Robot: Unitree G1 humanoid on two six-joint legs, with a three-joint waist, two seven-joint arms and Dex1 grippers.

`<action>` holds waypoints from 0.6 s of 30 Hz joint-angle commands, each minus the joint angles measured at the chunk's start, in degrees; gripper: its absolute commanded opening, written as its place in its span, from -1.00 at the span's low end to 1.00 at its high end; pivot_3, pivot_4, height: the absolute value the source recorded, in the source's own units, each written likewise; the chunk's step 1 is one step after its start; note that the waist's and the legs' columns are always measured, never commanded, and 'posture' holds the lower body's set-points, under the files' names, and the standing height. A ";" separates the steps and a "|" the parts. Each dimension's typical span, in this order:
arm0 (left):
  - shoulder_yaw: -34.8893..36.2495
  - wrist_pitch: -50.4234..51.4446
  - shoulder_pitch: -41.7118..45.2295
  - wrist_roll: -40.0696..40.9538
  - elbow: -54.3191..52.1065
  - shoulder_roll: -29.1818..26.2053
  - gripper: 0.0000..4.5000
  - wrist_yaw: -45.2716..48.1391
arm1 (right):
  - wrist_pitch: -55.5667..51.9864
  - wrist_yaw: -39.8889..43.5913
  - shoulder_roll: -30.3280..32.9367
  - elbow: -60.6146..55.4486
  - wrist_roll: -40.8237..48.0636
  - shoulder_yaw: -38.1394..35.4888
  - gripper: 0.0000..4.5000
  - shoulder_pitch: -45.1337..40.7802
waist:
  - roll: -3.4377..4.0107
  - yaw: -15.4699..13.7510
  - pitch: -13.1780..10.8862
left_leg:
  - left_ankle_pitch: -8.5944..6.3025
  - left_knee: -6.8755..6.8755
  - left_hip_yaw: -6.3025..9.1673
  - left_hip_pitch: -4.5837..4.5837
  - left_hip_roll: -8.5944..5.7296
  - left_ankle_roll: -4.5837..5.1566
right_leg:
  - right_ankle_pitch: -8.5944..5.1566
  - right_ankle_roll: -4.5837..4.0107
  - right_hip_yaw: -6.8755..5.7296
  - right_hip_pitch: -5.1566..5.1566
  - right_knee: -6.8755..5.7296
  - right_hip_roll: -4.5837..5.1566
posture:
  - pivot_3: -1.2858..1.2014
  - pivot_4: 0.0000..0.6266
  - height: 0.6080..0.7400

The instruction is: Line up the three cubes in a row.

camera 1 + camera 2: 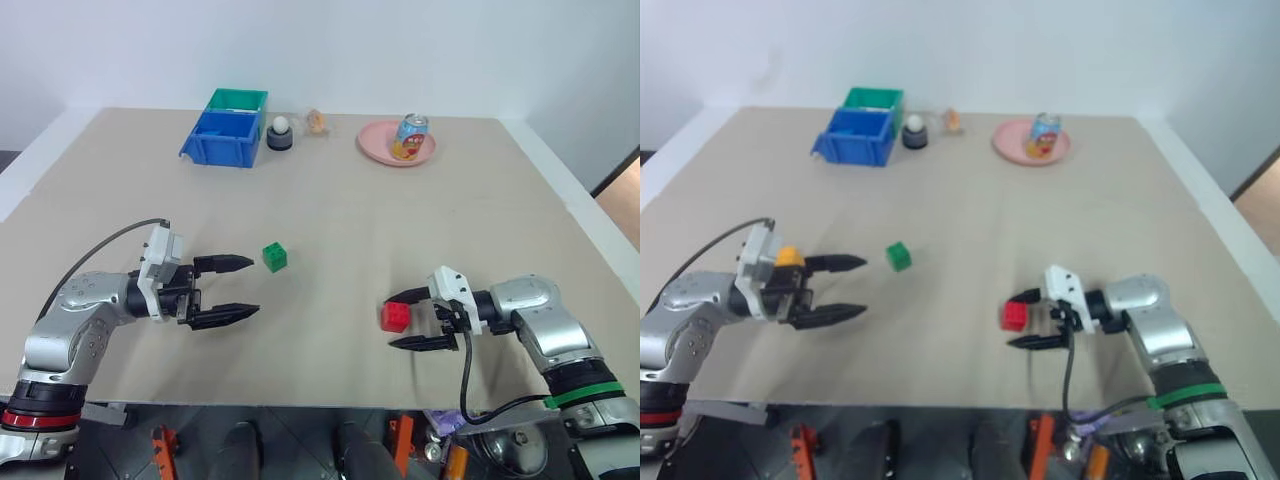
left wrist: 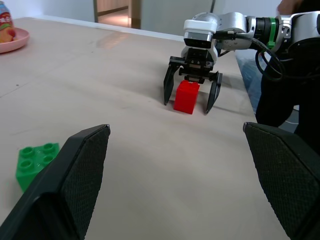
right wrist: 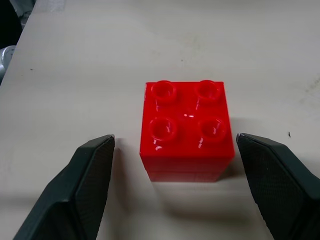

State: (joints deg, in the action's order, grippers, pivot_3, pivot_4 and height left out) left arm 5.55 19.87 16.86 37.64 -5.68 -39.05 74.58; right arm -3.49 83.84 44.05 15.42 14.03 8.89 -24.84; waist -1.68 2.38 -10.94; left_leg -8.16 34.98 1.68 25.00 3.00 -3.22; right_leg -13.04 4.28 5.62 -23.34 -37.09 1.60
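On the tan table (image 1: pixel 330 190), near its front edge, my right gripper (image 1: pixel 408 318) stands with its fingers spread apart on either side of the red cube (image 1: pixel 395 316), which rests studs-up on the surface with a gap to each finger. Over on my left, my left gripper (image 1: pixel 233 288) hovers with its fingers wide apart and nothing between them; the green cube (image 1: pixel 274 257) sits just past its fingertips. A yellow-orange cube (image 1: pixel 789 256) shows up against my left wrist
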 commanded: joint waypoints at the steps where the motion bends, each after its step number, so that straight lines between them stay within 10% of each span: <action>1: 0.71 -0.35 1.23 0.75 -1.04 0.47 0.96 -0.25 | -2.95 0.98 3.44 0.29 0.13 -1.74 0.80 0.11 | -0.01 -0.02 0.01 | 0.00 0.02 -0.01 0.04 -0.01 0.00 | -0.01 0.01 0.00 0.00 0.00 0.02 | 0.03 -0.52 1.00; 18: 1.05 8.25 -1.33 3.91 -2.41 4.07 0.96 -8.19 | -13.31 -1.22 12.80 5.70 10.18 -15.21 0.80 -9.03 | 0.06 1.18 -0.04 | -0.01 -0.05 -0.10 -0.01 -0.02 -0.01 | -0.01 0.03 0.09 -0.10 -0.01 0.02 | 0.03 -0.52 1.00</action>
State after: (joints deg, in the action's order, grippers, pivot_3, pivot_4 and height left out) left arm 5.64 26.02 16.77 39.99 -5.76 -35.14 68.53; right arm -13.77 84.72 57.21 20.65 21.14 -2.44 -31.01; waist -1.61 3.56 -10.98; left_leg -8.17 34.93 1.59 24.98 2.99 -3.23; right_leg -13.04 4.30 5.71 -23.44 -37.11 1.62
